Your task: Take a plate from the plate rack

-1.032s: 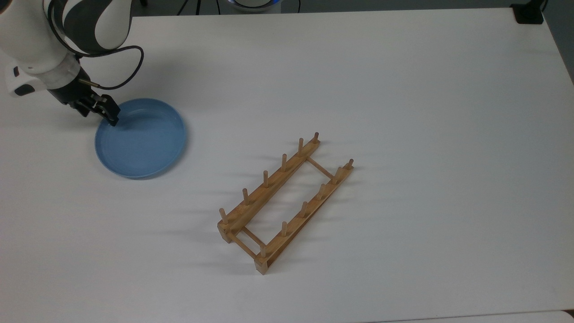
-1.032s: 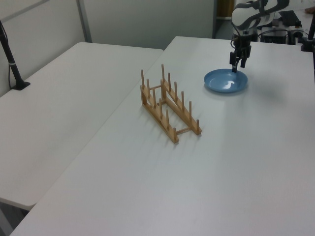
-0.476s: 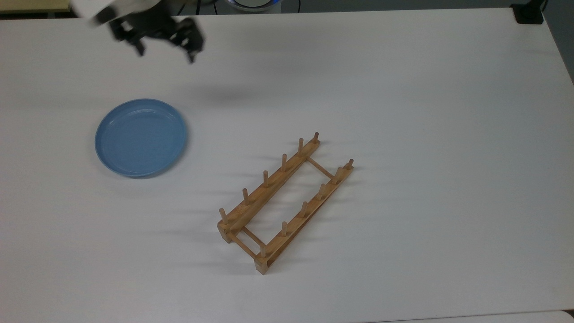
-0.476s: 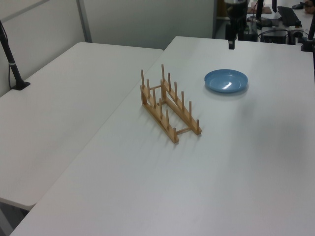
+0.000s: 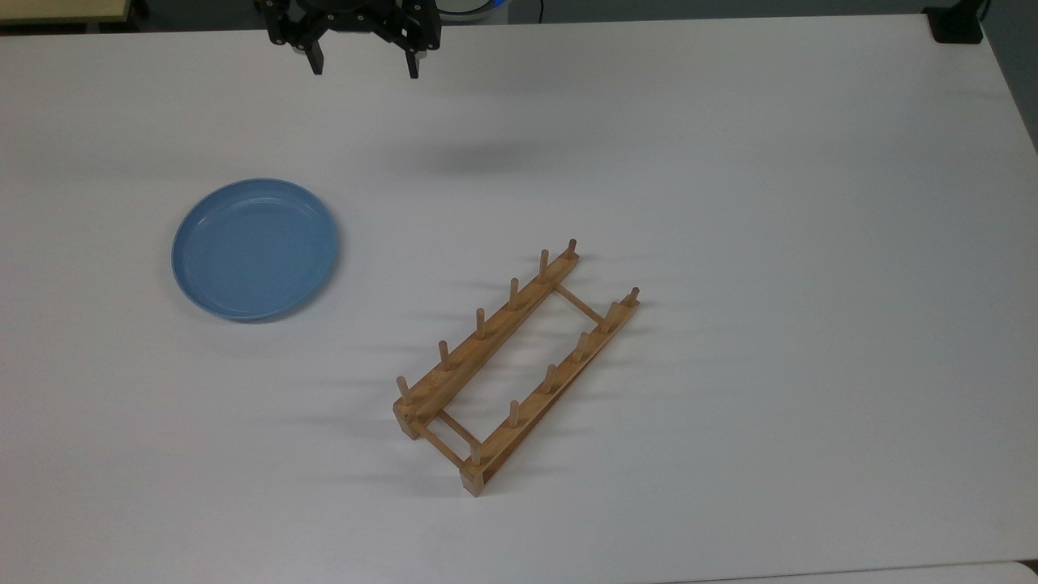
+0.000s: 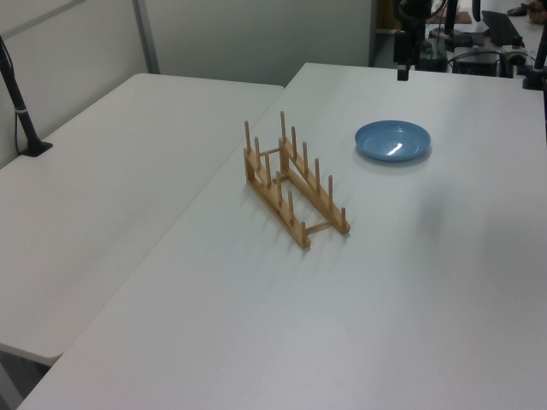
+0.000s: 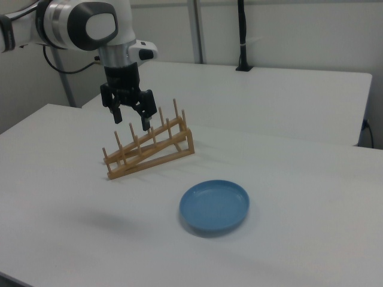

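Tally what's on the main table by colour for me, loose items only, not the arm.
Light blue: 1, the plate, lying flat on the table.
Light brown wood: 1, the plate rack, nothing slotted in it.
Total: 2

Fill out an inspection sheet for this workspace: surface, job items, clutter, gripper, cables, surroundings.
Surface: white table, bare apart from the job's things.
Plate: light blue, lying flat on the table, well apart from the rack, toward the top view's left.
Plate rack: wooden, two rails of upright pegs, standing on the table, no plate in it.
Clutter: nothing seen on the table.
Gripper: open, holding nothing, raised above the table near its far edge in the top view; seen in front of the rack in the right view.
Cables: a dark cable hangs behind the arm in the right view.
Surroundings: a second white table alongside, with a black post on it.
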`<state>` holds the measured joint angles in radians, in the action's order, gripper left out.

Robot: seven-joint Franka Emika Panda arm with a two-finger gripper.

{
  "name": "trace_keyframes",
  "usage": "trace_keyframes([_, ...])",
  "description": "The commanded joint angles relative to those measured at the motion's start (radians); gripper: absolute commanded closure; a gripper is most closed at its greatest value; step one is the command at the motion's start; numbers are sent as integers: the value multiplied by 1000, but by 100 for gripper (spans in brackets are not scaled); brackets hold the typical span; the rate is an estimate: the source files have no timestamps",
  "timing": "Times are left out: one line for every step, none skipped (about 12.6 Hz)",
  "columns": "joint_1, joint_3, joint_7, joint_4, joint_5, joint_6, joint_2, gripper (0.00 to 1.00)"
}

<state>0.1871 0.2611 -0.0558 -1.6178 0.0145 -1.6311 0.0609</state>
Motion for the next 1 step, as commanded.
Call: trace_keyframes([-73, -66, 2, -27, -8, 2, -27, 0])
